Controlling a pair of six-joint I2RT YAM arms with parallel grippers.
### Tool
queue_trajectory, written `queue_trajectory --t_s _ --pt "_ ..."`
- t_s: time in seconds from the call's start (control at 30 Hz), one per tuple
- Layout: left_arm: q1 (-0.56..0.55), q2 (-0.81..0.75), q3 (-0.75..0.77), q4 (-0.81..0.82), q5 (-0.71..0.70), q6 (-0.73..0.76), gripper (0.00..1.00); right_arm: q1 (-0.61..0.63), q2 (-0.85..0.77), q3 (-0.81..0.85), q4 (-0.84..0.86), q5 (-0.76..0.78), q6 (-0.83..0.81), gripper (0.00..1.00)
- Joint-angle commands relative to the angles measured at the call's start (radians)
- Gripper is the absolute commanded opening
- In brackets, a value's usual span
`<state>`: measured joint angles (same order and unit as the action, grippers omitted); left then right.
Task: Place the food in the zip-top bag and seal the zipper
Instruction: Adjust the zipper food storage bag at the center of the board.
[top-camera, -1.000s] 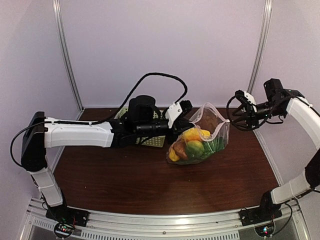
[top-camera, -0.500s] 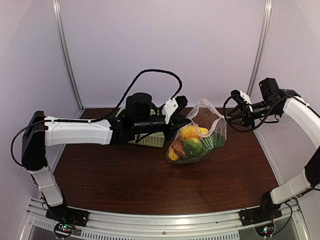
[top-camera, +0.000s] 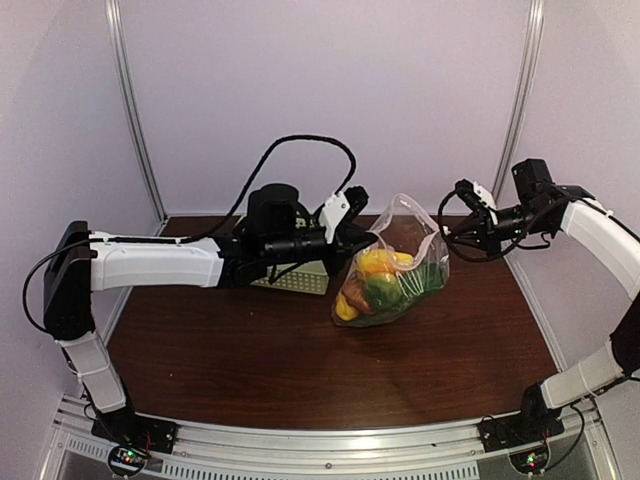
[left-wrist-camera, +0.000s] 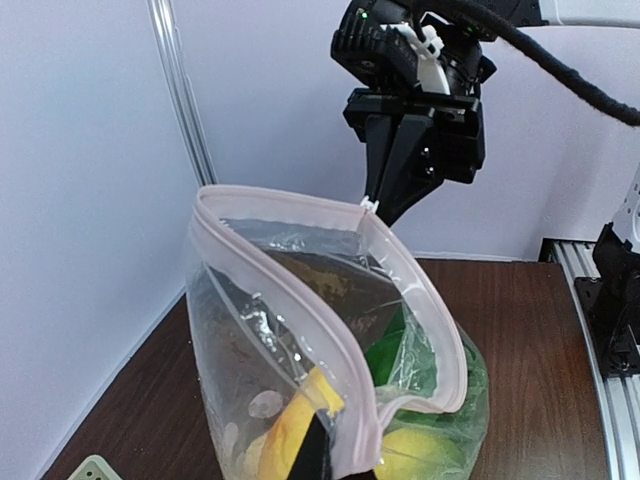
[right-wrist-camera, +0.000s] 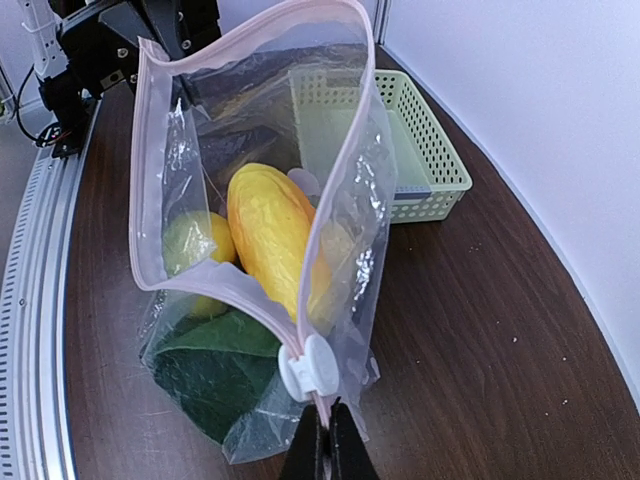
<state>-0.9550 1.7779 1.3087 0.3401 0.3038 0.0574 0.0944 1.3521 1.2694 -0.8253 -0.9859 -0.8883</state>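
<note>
Gripping the zip-top bag (top-camera: 395, 275) between them, left hand (top-camera: 365, 238) and right hand (top-camera: 447, 236) are closed.

Top cam: we look down from high behind the near edge of the table (top-camera: 250, 370), facing the back wall (top-camera: 330, 100); far off, whole scene fits. Left wrist cam: v. close to the zip-top bag (left-wrist-camera: 260, 340), facing the right gripper (left-wrist-camera: 378, 207), top centre. Right wrist cam: close too, opp. direction, basket (right-wrist-camera: 430, 130) upper right. All 3 share the bag.
</note>
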Motion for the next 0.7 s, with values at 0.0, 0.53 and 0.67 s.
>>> queue_trajectory --t_s 0.0,0.53,0.67 --pt "0.027 -0.041 0.000 0.012 0.014 -0.036 0.00 0.007 -0.038 0.073 -0.036 0.037 0.024 0.00" --pt "0.161 -0.132 -0.048 0.063 0.174 -0.324 0.23 0.009 -0.026 0.361 -0.473 0.257 -0.245 0.00" --pt "0.173 -0.116 -0.035 0.028 0.158 -0.325 0.48 0.042 -0.035 0.352 -0.495 0.216 -0.209 0.00"
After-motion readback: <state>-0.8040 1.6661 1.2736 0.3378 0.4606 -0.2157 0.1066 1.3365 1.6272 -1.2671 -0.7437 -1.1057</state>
